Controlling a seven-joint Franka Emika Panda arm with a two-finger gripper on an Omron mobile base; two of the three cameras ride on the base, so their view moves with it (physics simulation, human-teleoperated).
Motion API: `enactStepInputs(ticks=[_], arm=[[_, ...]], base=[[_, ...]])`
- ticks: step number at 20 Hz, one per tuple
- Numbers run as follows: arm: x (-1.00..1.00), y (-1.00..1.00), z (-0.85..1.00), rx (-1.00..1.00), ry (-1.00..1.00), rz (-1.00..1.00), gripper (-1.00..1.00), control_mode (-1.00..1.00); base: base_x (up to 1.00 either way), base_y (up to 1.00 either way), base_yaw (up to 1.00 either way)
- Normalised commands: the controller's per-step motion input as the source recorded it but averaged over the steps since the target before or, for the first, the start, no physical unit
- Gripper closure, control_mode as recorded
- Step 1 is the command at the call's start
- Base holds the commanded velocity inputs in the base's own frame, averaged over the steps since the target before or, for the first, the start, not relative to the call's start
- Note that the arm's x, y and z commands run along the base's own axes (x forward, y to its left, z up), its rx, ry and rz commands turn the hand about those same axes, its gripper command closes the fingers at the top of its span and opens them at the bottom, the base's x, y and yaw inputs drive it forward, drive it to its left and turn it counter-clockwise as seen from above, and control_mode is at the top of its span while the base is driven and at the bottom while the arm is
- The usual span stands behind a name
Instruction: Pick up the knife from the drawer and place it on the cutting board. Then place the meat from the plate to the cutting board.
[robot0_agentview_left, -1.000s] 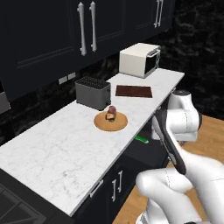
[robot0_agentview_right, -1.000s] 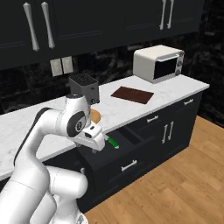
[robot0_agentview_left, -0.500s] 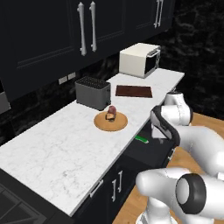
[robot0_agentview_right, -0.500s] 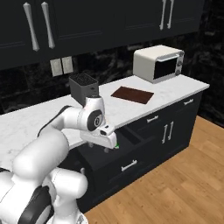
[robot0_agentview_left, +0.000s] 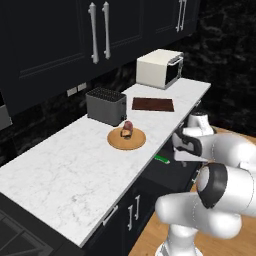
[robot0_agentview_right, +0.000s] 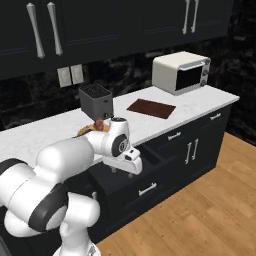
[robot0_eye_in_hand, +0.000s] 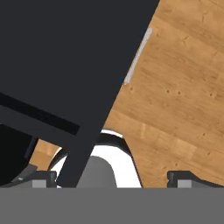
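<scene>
Green-handled knife (robot0_agentview_left: 161, 159) in open black drawer (robot0_agentview_right: 150, 161); meat (robot0_agentview_left: 128, 127) on tan plate (robot0_agentview_left: 116, 141); brown cutting board (robot0_agentview_left: 152, 104) bare on counter

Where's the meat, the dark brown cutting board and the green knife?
meat (robot0_agentview_left: 128, 127): left base view, middle of the chunk.
cutting board (robot0_agentview_left: 152, 104): left base view, middle of its top.
knife (robot0_agentview_left: 161, 159): left base view, its green handle.

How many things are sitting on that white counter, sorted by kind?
Appliances: 2, the microwave and the toaster
Boards and plates: 2, the cutting board and the plate
Food: 1, the meat, on the plate
Total: 5
</scene>
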Motion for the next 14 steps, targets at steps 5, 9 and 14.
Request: enactStepInputs(ticks=[5, 9, 14], arm=[[0.5, 0.0, -0.09, 0.0, 0.0, 0.0, -1.0, -1.0], [0.31, -0.06, -0.29, 0.0, 0.0, 0.0, -1.0, -1.0], [0.17, -0.14, -0.37, 0.01, -0.04, 0.0, -1.0, -1.0]], base=[[0.0, 0.0, 0.0], [0.0, 0.0, 0.0], [0.0, 0.0, 0.0]])
